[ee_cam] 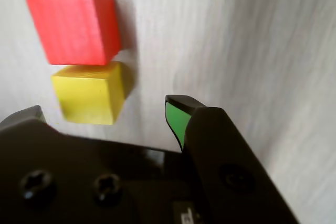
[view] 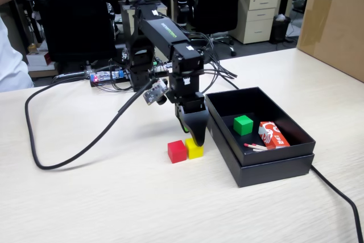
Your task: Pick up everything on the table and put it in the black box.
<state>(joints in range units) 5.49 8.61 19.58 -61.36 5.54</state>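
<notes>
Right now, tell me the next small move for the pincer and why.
Probably lower and close on the yellow cube. The open pincer sits just above it, one finger to its right in the wrist view. The red cube touches it, so close gently. The green cube already lies in the black box.

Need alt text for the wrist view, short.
Open pincer low over the table, straddling a yellow cube. A red cube sits touching the yellow cube's far side.
</notes>
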